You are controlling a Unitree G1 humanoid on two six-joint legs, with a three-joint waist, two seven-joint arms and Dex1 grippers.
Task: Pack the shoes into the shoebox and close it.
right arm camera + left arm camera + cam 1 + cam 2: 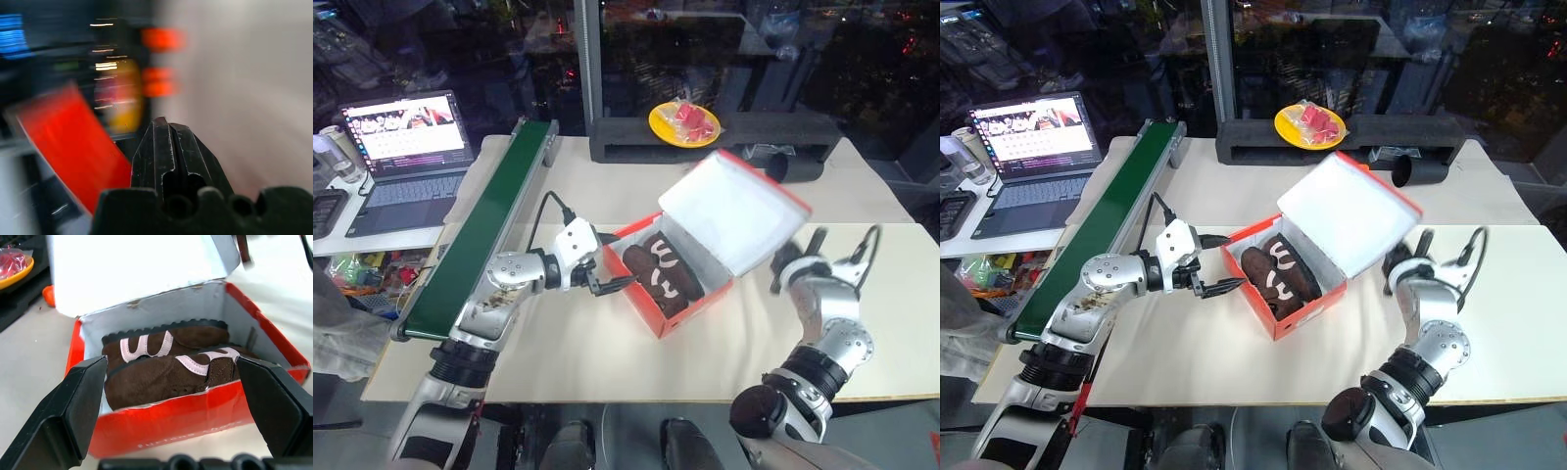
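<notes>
Two claws work the near part of the white bench (607, 362). The left claw (612, 285) hangs spread wide and empty just beside the near-left wall of the shoebox (651, 315), its black fingers (73, 416) framing that wall without touching it; I judge it is set there to steady the box or stop it sliding while the lid is worked. The right claw (785, 262) is pressed shut with nothing between its fingers, just right of the box under the raised lid (734, 213); whether it touches the lid cannot be told. Closed fingers make a blunt pusher, which suits tipping a flap over.

Both shoes (661, 274) already lie inside the box, side by side, lengthwise along the wall nearest the left claw. They are soft dark brown suede-like slippers with pale curved stripes and ridged dark soles. The box is stiff orange-red cardboard, white inside, rectangular, its hinged lid half up and leaning over the far-right side, so closing looks like what remains.

Farther back sit a green conveyor belt (480, 225), a laptop (406, 157), and a yellow plate (683, 123) on a dark foam block (724, 139).
</notes>
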